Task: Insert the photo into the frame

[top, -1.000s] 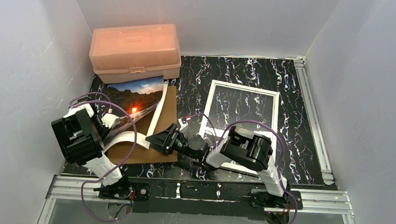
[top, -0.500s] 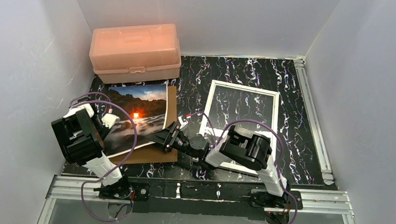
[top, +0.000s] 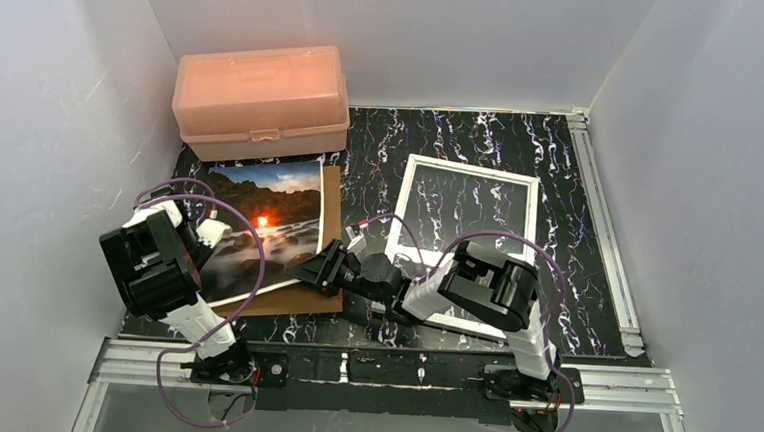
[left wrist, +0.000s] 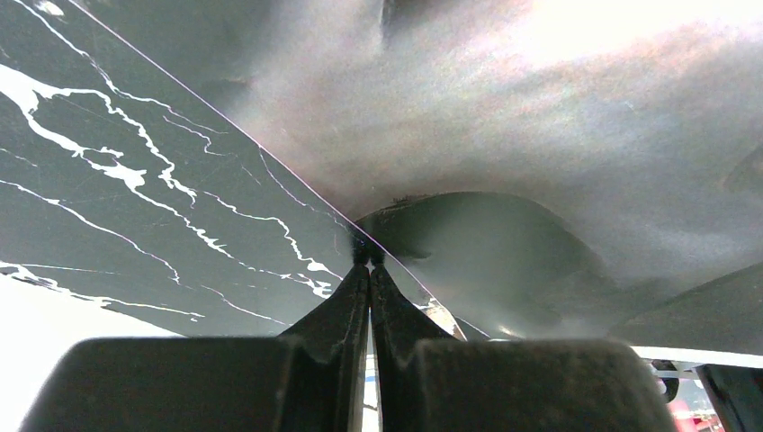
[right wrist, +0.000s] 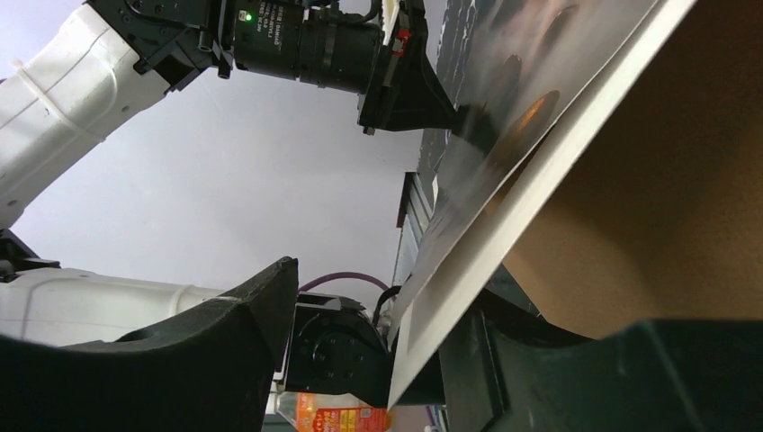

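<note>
The photo lies picture-up on a brown backing board at the left of the table. My left gripper is shut at its left edge; in the left wrist view the closed tips sit at the thin edge of the glossy sheet. My right gripper is open at the photo's near right corner. In the right wrist view the photo's white-bordered edge sits between the spread jaws, touching neither finger that I can see. The white frame lies flat to the right, empty.
A salmon-pink plastic box stands at the back left, just behind the photo. White walls close in on both sides. The brown board fills the right of the right wrist view. The right arm's forearm lies over the frame's near edge.
A second ago the photo was curled up with its white back showing; now it lies flat, picture-up, on the board. The right arm has shifted slightly.
</note>
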